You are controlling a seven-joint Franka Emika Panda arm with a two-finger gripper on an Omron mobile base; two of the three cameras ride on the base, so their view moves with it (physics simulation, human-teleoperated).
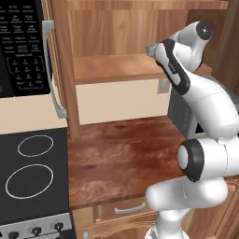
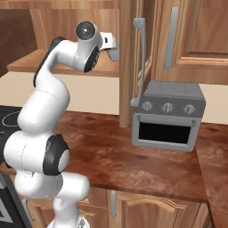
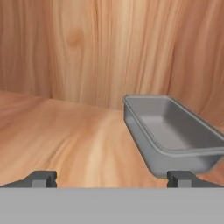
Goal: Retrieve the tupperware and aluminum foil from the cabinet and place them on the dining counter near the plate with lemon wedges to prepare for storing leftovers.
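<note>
The tupperware [image 3: 175, 131], a grey translucent container with a rim, stands on the plank shelf [image 1: 112, 67] of the open cabinet, close to its back wall. My gripper [image 3: 113, 179] is open just above the shelf, with nothing between its fingers. The container lies ahead of the right fingertip [image 3: 183, 178], to the right of the gap. In the base views the arm reaches up with the hand [image 1: 154, 49] [image 2: 110, 42] at the shelf's right end. The aluminum foil, the dining counter and the plate with lemon wedges are out of view.
The cabinet's open door [image 2: 128, 62] stands edge-on with a grey handle beside the hand. A grey toaster oven [image 2: 168, 116] sits on the wood worktop [image 1: 121, 158] below. A microwave [image 1: 21, 46] hangs at the left above a black stovetop [image 1: 32, 172].
</note>
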